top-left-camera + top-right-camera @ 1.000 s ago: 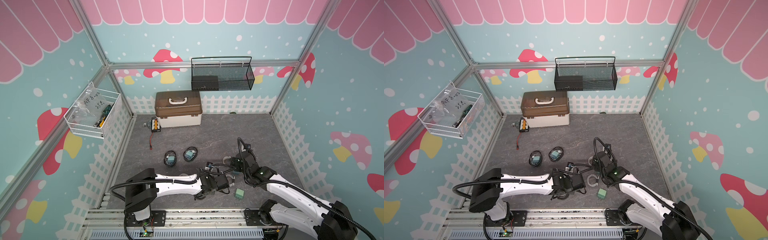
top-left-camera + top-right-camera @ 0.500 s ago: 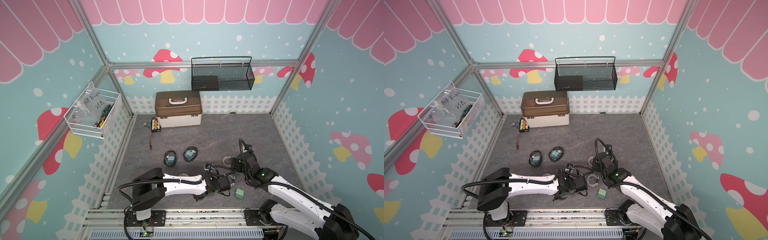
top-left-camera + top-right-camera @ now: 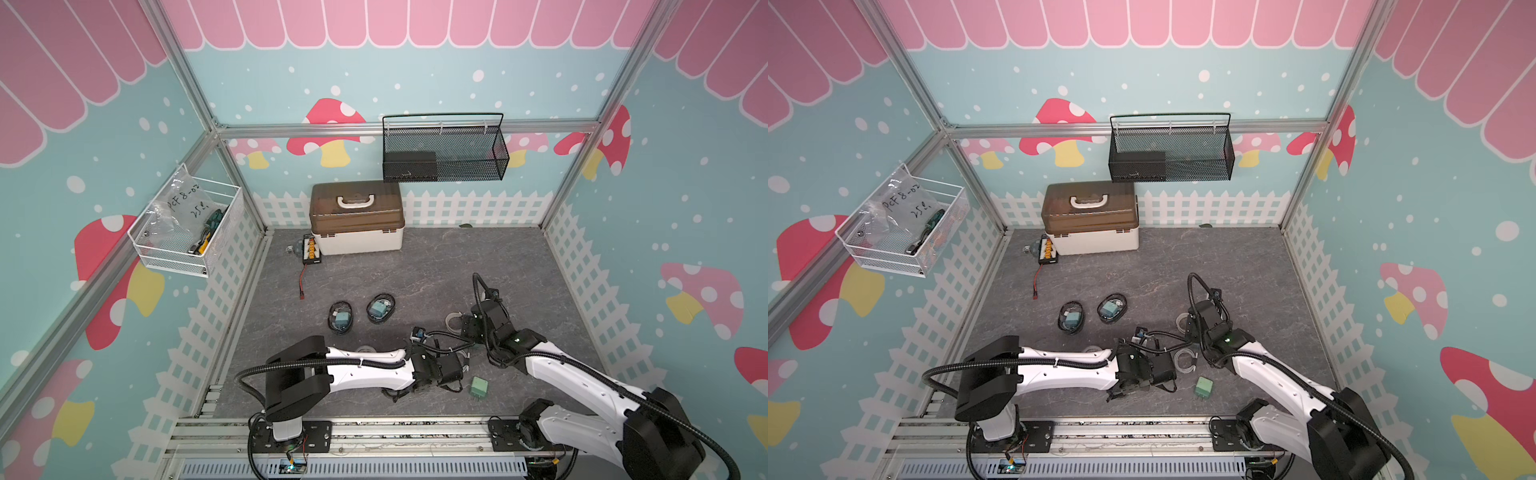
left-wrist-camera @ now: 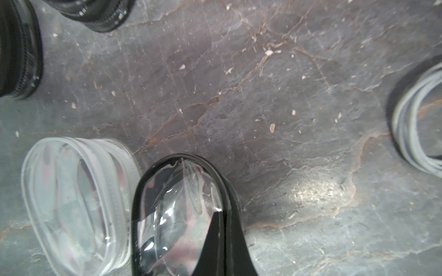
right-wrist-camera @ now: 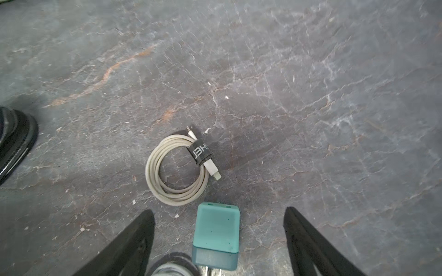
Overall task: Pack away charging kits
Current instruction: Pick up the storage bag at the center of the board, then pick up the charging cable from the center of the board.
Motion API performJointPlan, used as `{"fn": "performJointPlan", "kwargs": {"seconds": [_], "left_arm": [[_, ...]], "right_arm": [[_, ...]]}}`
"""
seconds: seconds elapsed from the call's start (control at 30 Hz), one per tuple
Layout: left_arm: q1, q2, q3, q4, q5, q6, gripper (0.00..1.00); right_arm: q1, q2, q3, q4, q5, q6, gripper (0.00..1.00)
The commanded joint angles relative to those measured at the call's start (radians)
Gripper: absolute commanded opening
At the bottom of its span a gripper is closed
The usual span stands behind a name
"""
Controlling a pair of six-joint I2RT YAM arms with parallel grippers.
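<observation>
In the left wrist view my left gripper [image 4: 221, 215] is shut on the edge of an empty black-rimmed clear pouch [image 4: 177, 205]. An empty white-rimmed pouch [image 4: 76, 203] lies right beside it. My right gripper [image 5: 218, 210] stands open, low over the floor, with a teal plug adapter [image 5: 216, 235] lying between its fingers, untouched. A coiled white cable [image 5: 178, 168] lies just beyond that adapter. Both top views show two black-rimmed pouches [image 3: 340, 318] [image 3: 380, 308] holding teal adapters. A loose green adapter [image 3: 478, 386] lies near the front, and another white cable [image 3: 1185, 359] lies between the arms.
A brown-lidded white box [image 3: 357, 218] stands at the back wall, with a black board with yellow connectors [image 3: 311, 249] and its red wire beside it. A black mesh basket [image 3: 444, 149] and a white wire basket [image 3: 187, 226] hang on the walls. The two arms nearly meet at the front.
The left gripper has closed onto the black-rimmed pouch. The right gripper's fingers have narrowed a little around the teal adapter, and its arm has shifted slightly.
</observation>
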Motion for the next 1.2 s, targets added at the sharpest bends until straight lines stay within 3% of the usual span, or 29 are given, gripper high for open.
{"fn": "performJointPlan", "kwargs": {"seconds": [0.0,0.27,0.53,0.7,0.93,1.17], "left_arm": [[0.01,-0.078,0.029,-0.023,-0.054,0.011,0.0],[0.067,-0.195,-0.006,-0.021,-0.066,0.048,0.0],[0.132,-0.251,-0.035,0.035,-0.01,0.103,0.0],[0.169,-0.264,-0.035,0.042,-0.002,0.119,0.0],[0.234,-0.262,-0.024,0.094,-0.005,0.148,0.0],[0.282,-0.2,0.022,0.217,-0.033,0.156,0.0]], "right_arm": [[-0.043,0.072,0.057,0.031,-0.081,-0.031,0.75],[-0.136,0.304,0.13,0.093,-0.183,-0.14,0.65],[-0.143,0.505,0.249,0.106,-0.248,-0.193,0.57],[-0.144,0.575,0.306,0.09,-0.253,-0.189,0.36],[-0.144,0.501,0.299,0.066,-0.269,-0.144,0.1],[-0.133,0.218,0.198,0.076,-0.385,-0.007,0.02]]}}
